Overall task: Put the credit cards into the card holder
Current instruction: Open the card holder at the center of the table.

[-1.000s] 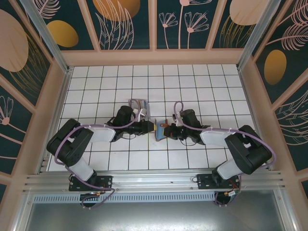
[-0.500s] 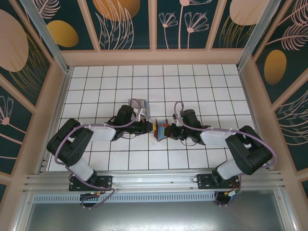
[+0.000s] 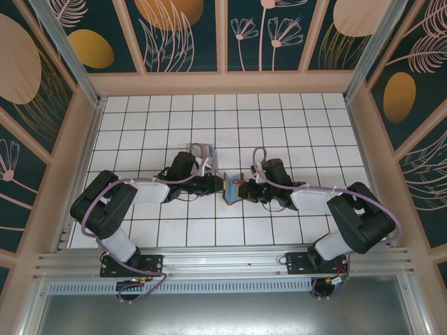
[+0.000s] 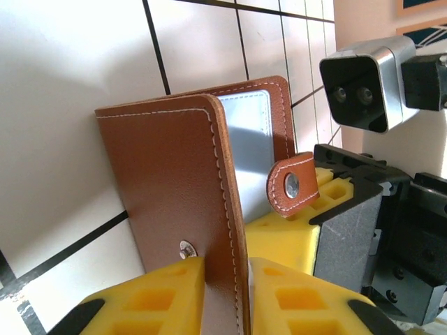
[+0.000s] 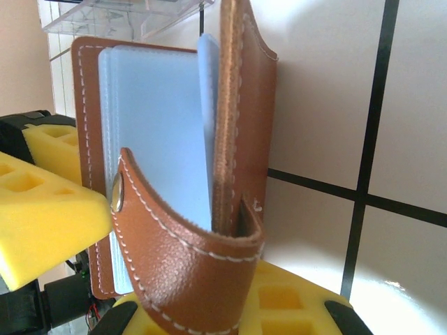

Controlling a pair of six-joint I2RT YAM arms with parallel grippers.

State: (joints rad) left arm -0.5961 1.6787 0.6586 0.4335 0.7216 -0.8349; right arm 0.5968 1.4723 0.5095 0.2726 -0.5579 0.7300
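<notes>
The left jaws are closing on one cover of the open card holder (image 4: 160, 174); the right jaws, seemingly, pinch the other

One card holder (image 3: 232, 188), one clear case (image 3: 202, 155), two arms: left arm (image 3: 140, 192), right arm (image 3: 314, 199).

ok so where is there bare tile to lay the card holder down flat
Widest free patch: the far tile rows between the back wall and the arms. A bare strip also runs between the arms and the near rail. Crowded: the centre, where the left gripper is closing on the card holder and the right gripper pinches it, with the clear case just behind.
</notes>
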